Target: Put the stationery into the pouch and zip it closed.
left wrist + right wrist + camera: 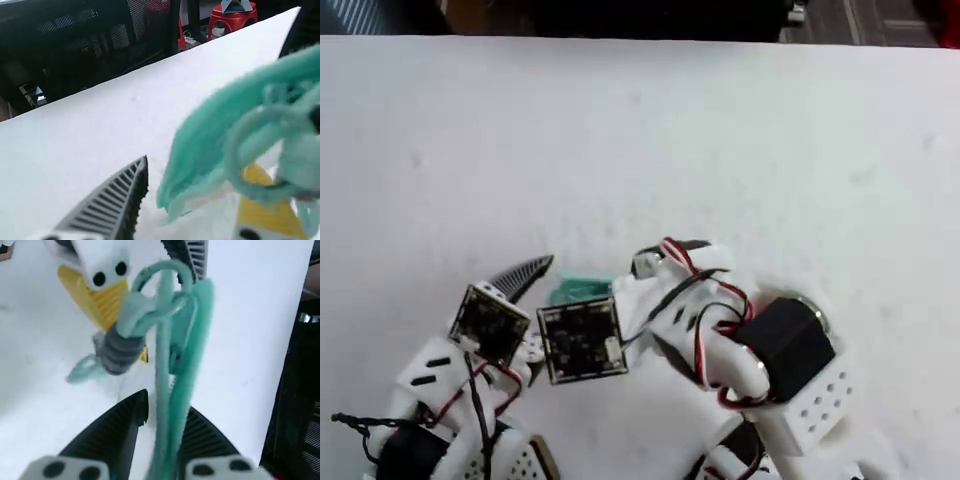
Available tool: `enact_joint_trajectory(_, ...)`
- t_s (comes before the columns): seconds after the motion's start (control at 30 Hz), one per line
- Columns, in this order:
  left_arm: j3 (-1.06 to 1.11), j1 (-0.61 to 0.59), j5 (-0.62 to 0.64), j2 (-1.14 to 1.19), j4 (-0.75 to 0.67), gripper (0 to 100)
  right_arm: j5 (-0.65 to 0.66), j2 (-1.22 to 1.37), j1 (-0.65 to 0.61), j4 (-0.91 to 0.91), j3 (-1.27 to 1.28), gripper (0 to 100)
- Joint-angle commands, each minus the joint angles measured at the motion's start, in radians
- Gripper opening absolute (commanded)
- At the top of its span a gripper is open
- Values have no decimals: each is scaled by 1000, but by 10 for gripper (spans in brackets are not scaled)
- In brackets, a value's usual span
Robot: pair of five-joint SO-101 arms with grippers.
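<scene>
The teal fabric pouch (187, 355) hangs edge-on between the two black fingers of my right gripper (160, 440), which is shut on it. Its zip pull, a teal cord loop (150, 285) with a grey stopper (117, 352), sits at the far end. My left gripper (150, 275) stands open around that loop, its yellow finger (97, 297) on one side and its black finger (192, 252) on the other. In the left wrist view the pouch (225, 130) and cord loop (250, 145) lie close to the yellow finger (262, 212), well apart from the black finger (115, 205). From above, a teal corner (582, 290) shows between the arms.
Both arms (740, 340) crowd the near edge of the white table (640, 140). A black mesh structure (85, 40) and red items (232, 17) stand beyond the table's far edge.
</scene>
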Motion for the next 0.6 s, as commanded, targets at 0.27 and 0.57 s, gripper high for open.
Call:
enact_joint_trajectory(0.27, -78, 145, 69, -1, 0, 300, 49, -5, -74, 13, -71, 18)
enact_joint_trajectory(0.57, -77, 157, 83, -1, 12, 159, -12, -4, -91, -19, -69, 18)
